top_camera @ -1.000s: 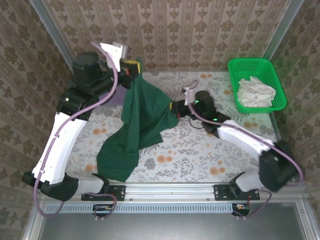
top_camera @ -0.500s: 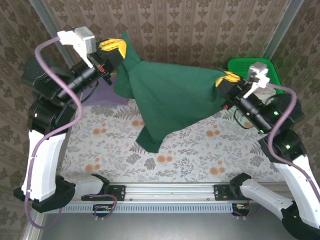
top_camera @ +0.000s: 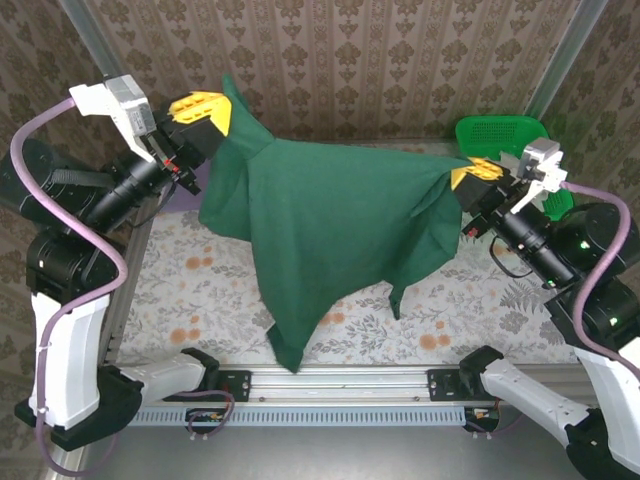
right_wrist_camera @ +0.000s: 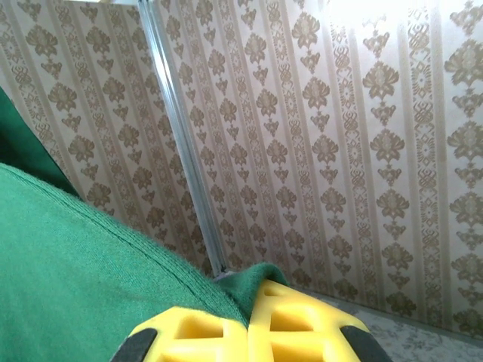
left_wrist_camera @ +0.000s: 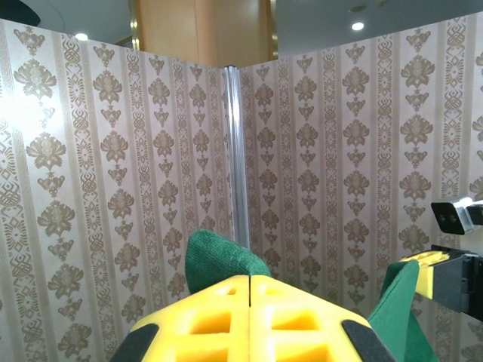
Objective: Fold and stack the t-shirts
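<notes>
Two arms hold a large dark forest-green cloth t-shirt [top_camera: 340,220] aloft over the middle of the floral-patterned bench [top_camera: 190,280], stretched between them like a banner. The left gripper [top_camera: 212,108], yellow fingers [left_wrist_camera: 226,298] pressed together on a tuft of cloth, pinches one upper corner above the far left corner. The right gripper [top_camera: 468,173] is clamped on the other, near the bright green plastic mesh basket [top_camera: 497,130] at the far right corner. The cloth hangs unevenly, one long tail dangling toward the near edge. Spreading it well likely calls for level clamps and a taut top edge, lowering so the tail meets the bench first and the rest lies flat, clear of the basket.
</notes>
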Robot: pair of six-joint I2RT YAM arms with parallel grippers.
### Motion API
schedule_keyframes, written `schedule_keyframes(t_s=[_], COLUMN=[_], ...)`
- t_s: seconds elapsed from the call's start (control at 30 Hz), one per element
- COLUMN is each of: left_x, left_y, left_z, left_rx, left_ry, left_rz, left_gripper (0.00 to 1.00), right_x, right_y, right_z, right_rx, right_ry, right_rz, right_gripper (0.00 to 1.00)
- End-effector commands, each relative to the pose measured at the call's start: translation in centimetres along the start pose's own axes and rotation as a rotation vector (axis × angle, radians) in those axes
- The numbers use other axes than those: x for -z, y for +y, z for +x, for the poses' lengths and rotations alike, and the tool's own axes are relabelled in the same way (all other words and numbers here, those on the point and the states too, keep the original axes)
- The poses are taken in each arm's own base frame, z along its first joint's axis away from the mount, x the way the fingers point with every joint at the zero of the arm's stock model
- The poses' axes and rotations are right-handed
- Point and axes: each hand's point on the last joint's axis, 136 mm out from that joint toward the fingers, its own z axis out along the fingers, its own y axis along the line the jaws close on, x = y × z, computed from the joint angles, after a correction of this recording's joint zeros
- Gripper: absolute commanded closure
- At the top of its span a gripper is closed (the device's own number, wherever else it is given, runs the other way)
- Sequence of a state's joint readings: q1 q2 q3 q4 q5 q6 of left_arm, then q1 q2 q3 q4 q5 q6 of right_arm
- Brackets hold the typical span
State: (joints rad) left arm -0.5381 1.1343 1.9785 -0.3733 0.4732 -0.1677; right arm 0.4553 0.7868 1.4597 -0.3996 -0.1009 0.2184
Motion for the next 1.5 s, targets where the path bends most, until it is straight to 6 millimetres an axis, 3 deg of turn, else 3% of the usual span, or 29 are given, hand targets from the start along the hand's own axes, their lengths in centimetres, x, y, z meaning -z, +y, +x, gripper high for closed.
schedule_keyframes(t_s=[0.0,0.1,0.23,0.33,0.37,0.43,0.47,0.5,0.53,0.57,0.6,0.67,0.73,0.83,0.93,1.07,1.23,1.4,1.47], left_x=[-0.9,-3.7,-7.4,-9.9,-10.1,-9.9,-9.2,-8.4,-7.2,-6.1,-4.9,-2.6,-0.3,2.7,5.3,9.1,16.0,21.5,23.2], left_y=[1.5,6.1,15.9,23.5,25.5,30.6,32.1,33.3,34.0,34.4,34.4,34.2,33.6,32.4,29.9,26.0,21.6,18.9,17.5], left_z=[-0.9,3.8,13.0,21.6,23.5,29.8,32.0,33.4,35.1,36.1,37.1,38.4,39.8,42.2,46.2,49.8,51.1,50.8,51.2], left_rx=[0.012,0.059,0.207,0.328,0.348,0.363,0.366,0.375,0.39,0.397,0.394,0.378,0.385,0.445,0.546,0.64,0.7,0.712,0.724], left_ry=[-0.032,0.093,0.266,0.425,0.46,0.579,0.627,0.652,0.689,0.721,0.762,0.827,0.871,0.888,0.957,0.997,0.985,0.987,1.003], left_rz=[-0.063,-0.189,-0.356,-0.474,-0.53,-0.69,-0.754,-0.809,-0.859,-0.901,-0.935,-0.998,-1.04,-1.079,-1.063,-1.093,-1.229,-1.343,-1.354], left_gripper=[1.0,1.0,1.0,1.0,0.91,0.53,0.42,0.33,0.27,0.25,0.25,0.24,0.25,0.25,0.24,0.25,0.26,0.29,0.28], right_x=[-0.2,-3.2,-9.3,-13.6,-14.5,-16.4,-16.8,-17.0,-16.6,-16.3,-16.0,-14.7,-13.8,-12.3,-9.8,-5.5,1.5,5.1,6.3], right_y=[-1.8,-4.0,-9.2,-14.2,-15.9,-20.2,-21.8,-23.4,-24.6,-25.4,-25.9,-26.7,-25.7,-23.2,-22.2,-21.3,-21.2,-20.3,-19.8], right_z=[-0.4,2.9,9.8,15.5,17.0,21.6,22.9,23.9,25.1,25.4,25.8,26.0,26.1,28.6,33.1,39.6,42.5,43.2,43.4], right_rx=[0.023,0.063,0.134,0.118,0.117,0.093,0.067,0.04,0.013,-0.003,-0.017,-0.051,-0.114,-0.221,-0.322,-0.436,-0.426,-0.475,-0.486], right_ry=[0.022,0.147,0.348,0.474,0.505,0.615,0.658,0.691,0.732,0.745,0.758,0.753,0.71,0.687,0.731,0.825,0.89,0.91,0.924], right_rz=[0.116,0.201,0.364,0.446,0.48,0.563,0.595,0.632,0.663,0.686,0.702,0.736,0.697,0.593,0.58,0.605,0.752,0.819,0.827], right_gripper=[1.0,1.0,1.0,1.0,1.0,1.0,1.0,0.93,0.78,0.59,0.5,0.43,0.38,0.35,0.35,0.32,0.27,0.28,0.2])
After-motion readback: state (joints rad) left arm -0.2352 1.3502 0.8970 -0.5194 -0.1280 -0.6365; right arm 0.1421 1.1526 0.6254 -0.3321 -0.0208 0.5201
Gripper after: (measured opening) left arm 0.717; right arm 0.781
